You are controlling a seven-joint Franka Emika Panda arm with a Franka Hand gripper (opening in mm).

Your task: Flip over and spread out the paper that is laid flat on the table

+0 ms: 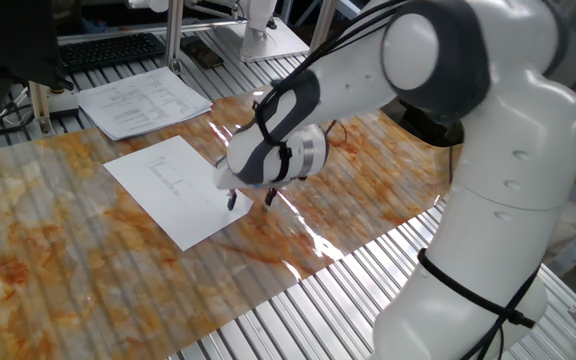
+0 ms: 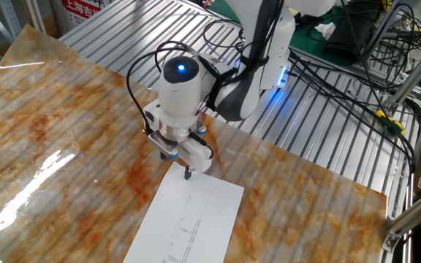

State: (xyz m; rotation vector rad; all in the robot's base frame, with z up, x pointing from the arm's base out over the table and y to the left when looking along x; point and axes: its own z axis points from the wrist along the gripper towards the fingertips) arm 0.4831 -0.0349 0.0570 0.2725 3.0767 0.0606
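The thin white rectangular sheet of paper [image 1: 179,188] [image 2: 186,219] lies flat on the silver metal-slat bench [image 1: 408,250] [image 2: 320,124], on its glossy orange-and-grey marbled plastic cover [image 1: 88,270] [image 2: 57,124], with a few faint lines of print on its upturned face. The two-finger claw [image 1: 249,199] [image 2: 188,172] of the white arm points down directly over one short edge of the sheet; the rest of the sheet stretches away from it. Its dark fingertips [image 1: 232,201] stand fully apart with nothing between them. Whether they touch the sheet I cannot tell. Beyond the far end of the paper from the claw, off the marbled cover, lies a stack of densely printed white pages [image 1: 144,101].
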